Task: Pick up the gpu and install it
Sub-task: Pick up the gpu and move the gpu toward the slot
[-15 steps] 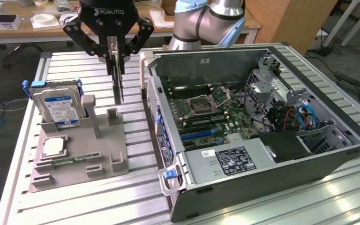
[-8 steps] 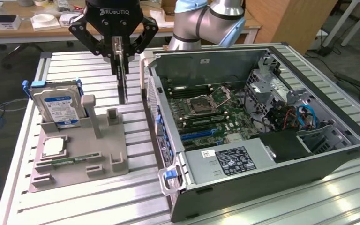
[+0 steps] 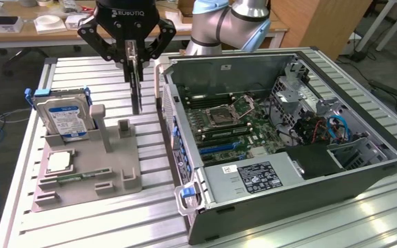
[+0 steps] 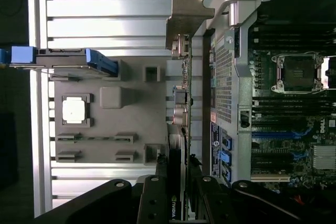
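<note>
Gripping the gpu (image 3: 136, 88) by its top edge, the pincer (image 3: 134, 58) holds it upright beside the case (image 3: 288, 191), likely to keep its connector edge facing down.

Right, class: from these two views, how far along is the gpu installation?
Done: the gpu is up off the grey holder tray. In hand: the jaws are shut on its top edge, holding it upright beside the open computer case. Left: it is not yet in the case; the motherboard's blue slots stand empty.
</note>
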{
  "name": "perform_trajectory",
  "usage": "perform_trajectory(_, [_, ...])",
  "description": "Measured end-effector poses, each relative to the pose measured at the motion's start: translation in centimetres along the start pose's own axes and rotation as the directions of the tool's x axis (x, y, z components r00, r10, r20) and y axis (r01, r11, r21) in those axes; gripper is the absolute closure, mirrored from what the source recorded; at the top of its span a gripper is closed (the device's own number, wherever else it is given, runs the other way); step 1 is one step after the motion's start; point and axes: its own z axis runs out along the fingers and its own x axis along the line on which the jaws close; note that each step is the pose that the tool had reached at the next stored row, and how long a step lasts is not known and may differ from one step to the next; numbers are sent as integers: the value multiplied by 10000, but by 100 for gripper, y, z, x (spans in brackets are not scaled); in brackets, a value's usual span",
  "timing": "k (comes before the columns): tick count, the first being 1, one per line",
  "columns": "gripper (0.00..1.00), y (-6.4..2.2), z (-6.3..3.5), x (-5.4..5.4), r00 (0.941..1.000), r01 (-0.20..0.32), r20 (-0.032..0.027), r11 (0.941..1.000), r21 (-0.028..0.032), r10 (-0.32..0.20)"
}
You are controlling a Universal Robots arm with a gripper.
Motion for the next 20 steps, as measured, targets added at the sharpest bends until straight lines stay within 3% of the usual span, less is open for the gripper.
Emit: perform_trajectory(20, [74, 4, -2, -145, 10000, -2, -1, 10000, 0, 2])
